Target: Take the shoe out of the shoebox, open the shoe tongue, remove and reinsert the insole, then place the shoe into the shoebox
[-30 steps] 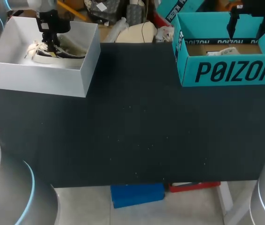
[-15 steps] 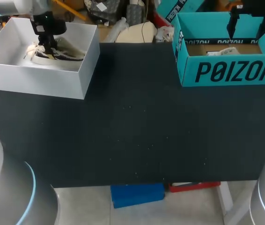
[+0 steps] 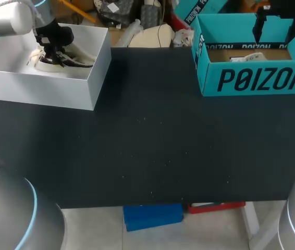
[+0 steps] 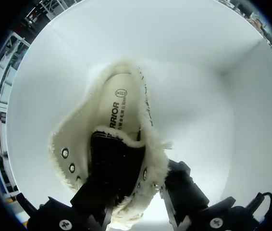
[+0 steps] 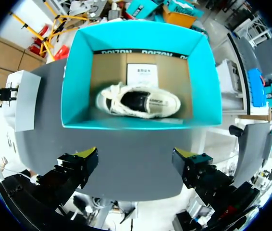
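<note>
A cream shoe (image 3: 66,61) with a fuzzy lining and a black tongue lies in the white shoebox (image 3: 48,91) at the table's far left. My left gripper (image 3: 53,49) is down inside that box. Its fingers (image 4: 184,187) clamp the shoe (image 4: 121,125) at the side of its opening, one inside by the tongue, one outside. The left gripper (image 4: 136,202) hides its own tips under the shoe's fuzzy edge. My right gripper (image 3: 278,37) hangs open over the teal box (image 3: 257,78), its yellow tips (image 5: 85,154) wide apart with nothing between them.
The teal box (image 5: 141,124) at the far right holds a second white shoe (image 5: 141,102) and a paper card (image 5: 145,74). The white shoebox's walls (image 4: 198,57) close in around the left gripper. Dark tabletop (image 3: 152,135) stretches between the two boxes.
My left arm has swung back and to the left, and its gripper has shifted slightly left on the shoe. The right arm has stayed still.
</note>
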Robot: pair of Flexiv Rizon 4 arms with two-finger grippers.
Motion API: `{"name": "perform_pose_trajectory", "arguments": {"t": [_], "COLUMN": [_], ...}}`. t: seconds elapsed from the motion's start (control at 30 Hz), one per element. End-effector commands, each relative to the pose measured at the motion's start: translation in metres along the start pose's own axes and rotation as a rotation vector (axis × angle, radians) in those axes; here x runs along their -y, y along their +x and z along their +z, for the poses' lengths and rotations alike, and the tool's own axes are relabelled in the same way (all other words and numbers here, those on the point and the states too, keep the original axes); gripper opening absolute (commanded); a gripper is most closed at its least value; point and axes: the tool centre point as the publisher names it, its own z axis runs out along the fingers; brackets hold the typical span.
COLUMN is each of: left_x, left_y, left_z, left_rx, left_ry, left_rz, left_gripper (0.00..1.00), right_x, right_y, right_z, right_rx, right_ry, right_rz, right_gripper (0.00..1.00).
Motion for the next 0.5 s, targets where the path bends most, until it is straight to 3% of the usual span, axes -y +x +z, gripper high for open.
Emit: {"name": "perform_pose_trajectory", "arguments": {"t": [0.03, 0.1, 0.13, 0.17, 0.23, 0.5], "left_x": [0.001, 0.000, 0.000, -0.002, -0.002, -0.007], "left_y": [0.006, 0.007, 0.008, 0.007, 0.009, 0.003], "left_z": [0.004, 0.002, 0.002, 0.001, -0.008, -0.040], "left_rx": [0.132, 0.135, 0.136, 0.148, 0.153, 0.138], "left_ry": [-0.001, 0.001, 0.002, 0.002, 0.003, -0.031], "left_rz": [0.001, 0.002, 0.003, 0.001, 0.001, -0.007], "left_gripper": [0.20, 0.13, 0.18, 0.36, 1.00, 1.00], "right_x": [-0.001, -0.001, -0.001, -0.001, -0.001, -0.001], "right_y": [0.000, 0.000, 0.000, 0.000, 0.000, 0.000], "right_z": [0.000, 0.000, 0.000, 0.000, 0.000, 0.000], "right_rx": [0.000, 0.000, 0.000, 0.000, 0.000, 0.000], "right_ry": [0.001, 0.001, 0.001, 0.001, 0.001, 0.001], "right_rz": [0.000, 0.000, 0.000, 0.000, 0.000, 0.000], "right_gripper": [1.00, 1.00, 1.00, 1.00, 1.00, 1.00]}}
